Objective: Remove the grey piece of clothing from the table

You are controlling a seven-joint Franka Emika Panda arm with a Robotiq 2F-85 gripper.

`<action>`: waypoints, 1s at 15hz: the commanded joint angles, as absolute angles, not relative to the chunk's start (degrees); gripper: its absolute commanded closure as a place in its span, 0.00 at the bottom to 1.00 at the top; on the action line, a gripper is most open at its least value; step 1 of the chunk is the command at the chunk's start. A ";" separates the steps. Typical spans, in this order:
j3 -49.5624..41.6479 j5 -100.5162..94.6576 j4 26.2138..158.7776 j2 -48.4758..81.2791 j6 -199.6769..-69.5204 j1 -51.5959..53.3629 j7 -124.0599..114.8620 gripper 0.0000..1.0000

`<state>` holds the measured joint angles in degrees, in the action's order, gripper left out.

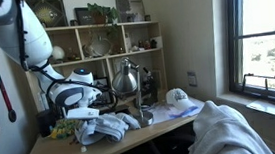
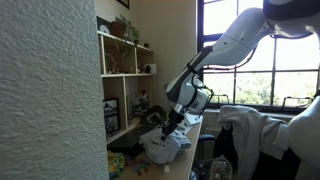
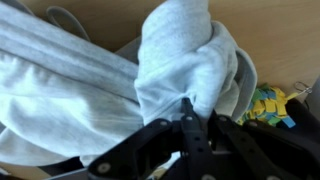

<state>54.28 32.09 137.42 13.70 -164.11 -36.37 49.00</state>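
The grey piece of clothing (image 1: pixel 110 129) lies bunched on the wooden table (image 1: pixel 59 151). It also shows in an exterior view (image 2: pixel 163 146) and fills the wrist view (image 3: pixel 90 90). My gripper (image 1: pixel 85 116) is down on its left part, also seen in an exterior view (image 2: pixel 168 127). In the wrist view the two fingers (image 3: pixel 187 108) are closed together, with a raised fold of the grey fabric pinched between their tips. The rest of the garment rests on the table.
A metal desk lamp (image 1: pixel 128 80) and a white cap (image 1: pixel 178 99) stand just beyond the clothing. A shelf unit (image 1: pixel 94 41) is behind the table. A chair draped in white cloth (image 1: pixel 228 134) is in front. A colourful object (image 3: pixel 265 105) lies beside the garment.
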 commanded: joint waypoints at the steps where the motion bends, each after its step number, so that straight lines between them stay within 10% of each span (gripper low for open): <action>1: 62.97 43.59 141.23 1.19 -157.97 -44.87 54.04 0.93; 9: 55.08 50.68 148.19 -22.11 -145.83 -41.85 52.84 0.93; 15: 23.56 35.55 160.99 -33.49 -146.85 -19.57 35.30 0.93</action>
